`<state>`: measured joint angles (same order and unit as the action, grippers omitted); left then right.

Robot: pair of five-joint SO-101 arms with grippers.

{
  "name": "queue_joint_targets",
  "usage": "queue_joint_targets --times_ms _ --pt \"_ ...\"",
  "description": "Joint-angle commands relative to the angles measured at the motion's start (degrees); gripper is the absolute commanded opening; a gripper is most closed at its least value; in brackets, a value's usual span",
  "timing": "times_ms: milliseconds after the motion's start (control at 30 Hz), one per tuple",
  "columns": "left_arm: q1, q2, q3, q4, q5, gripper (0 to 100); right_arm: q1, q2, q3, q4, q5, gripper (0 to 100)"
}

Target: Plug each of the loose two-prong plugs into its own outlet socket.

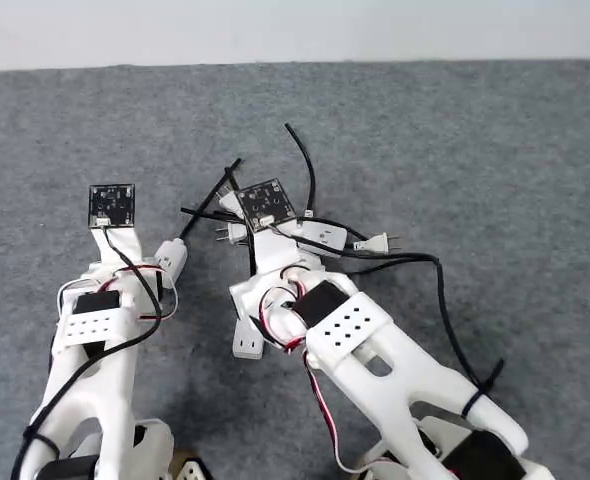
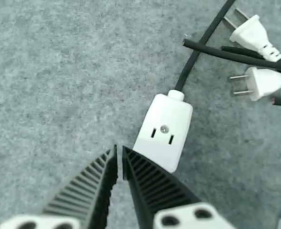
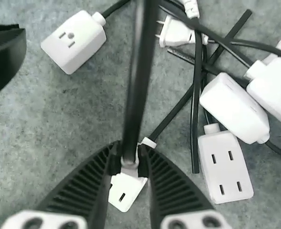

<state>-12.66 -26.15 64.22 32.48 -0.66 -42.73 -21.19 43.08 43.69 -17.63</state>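
Plugs (image 2: 264,81) lie loose in the cord tangle, while the right gripper (image 3: 129,151) pinches a plug by its black cord (image 3: 138,71) over a socket (image 3: 126,193), likely to insert it, and the left gripper (image 2: 119,153) sits pressed together, empty, beside a second socket (image 2: 164,129).

White printed arms (image 1: 420,385), hole-dotted plates (image 1: 347,322), red wires (image 1: 273,318); black ribbed fingers (image 2: 152,186) form each end effector (image 2: 119,150).

Glossy plastic plugs (image 3: 176,33), matt blk cord (image 3: 138,71) — rough carpet (image 3: 45,105)
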Motion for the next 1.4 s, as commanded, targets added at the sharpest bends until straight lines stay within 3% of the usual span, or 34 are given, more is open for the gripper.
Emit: queue_joint_targets --times_ms 0,1033,1367 --pt "-0.44 -1.49 -1.01 -1.32 0.62 1 0.92 0.04 0.53 -1.71 0.97 0.8" --pt "-0.79 -1.49 -0.92 -1.32 0.53 1 2.77 -0.04 4.31 -8.31 2.99 0.8" --pt "-0.79 -1.49 -0.92 -1.32 0.53 1 -0.13 -0.57 8.44 -8.57 5.36 0.8"
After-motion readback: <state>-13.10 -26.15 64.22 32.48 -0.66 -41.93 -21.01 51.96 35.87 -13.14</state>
